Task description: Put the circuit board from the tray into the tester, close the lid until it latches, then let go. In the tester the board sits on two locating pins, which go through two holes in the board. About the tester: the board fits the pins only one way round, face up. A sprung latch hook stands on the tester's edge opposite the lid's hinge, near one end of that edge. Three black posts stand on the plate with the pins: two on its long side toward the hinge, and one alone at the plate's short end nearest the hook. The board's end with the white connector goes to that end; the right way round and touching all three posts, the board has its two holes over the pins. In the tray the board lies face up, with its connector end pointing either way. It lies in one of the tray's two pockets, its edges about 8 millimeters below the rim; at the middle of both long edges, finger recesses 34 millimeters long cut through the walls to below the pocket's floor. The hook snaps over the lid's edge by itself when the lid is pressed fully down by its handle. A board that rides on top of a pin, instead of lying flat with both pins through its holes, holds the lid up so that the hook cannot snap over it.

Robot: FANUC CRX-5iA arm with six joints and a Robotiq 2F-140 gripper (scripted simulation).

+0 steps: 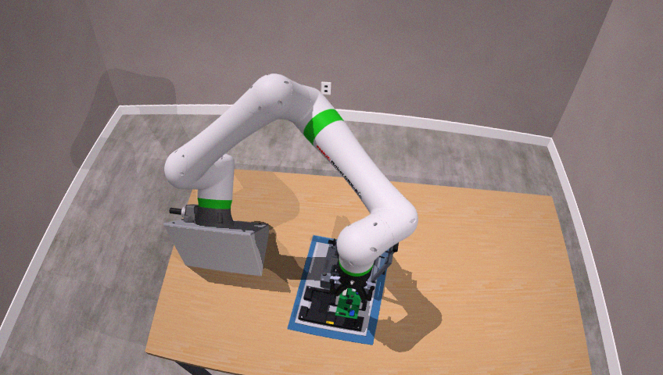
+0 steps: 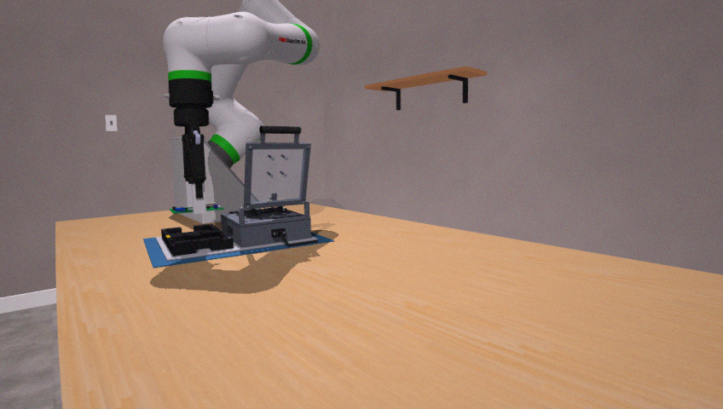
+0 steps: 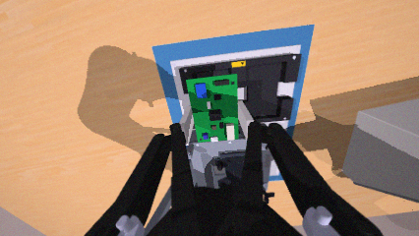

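Note:
My gripper (image 3: 214, 111) is shut on the green circuit board (image 3: 213, 108), gripping it across its long edges. It holds the board level and face up, a little above the black tray (image 3: 256, 84). In the side view the board (image 2: 191, 208) hangs clear above the tray (image 2: 196, 239). The board's white part is at the end near my fingers and its blue part is at the far end. The grey tester (image 2: 268, 227) stands beside the tray with its lid (image 2: 276, 174) upright and open, handle (image 2: 280, 130) on top. From above, my arm hides most of the tester; the board (image 1: 348, 305) shows below my wrist.
Tray and tester sit on a blue mat (image 1: 331, 291) on the wooden table. My grey base pedestal (image 1: 218, 247) stands at the table's near-left, and also shows in the wrist view (image 3: 389, 143). A wall shelf (image 2: 425, 78) hangs far behind.

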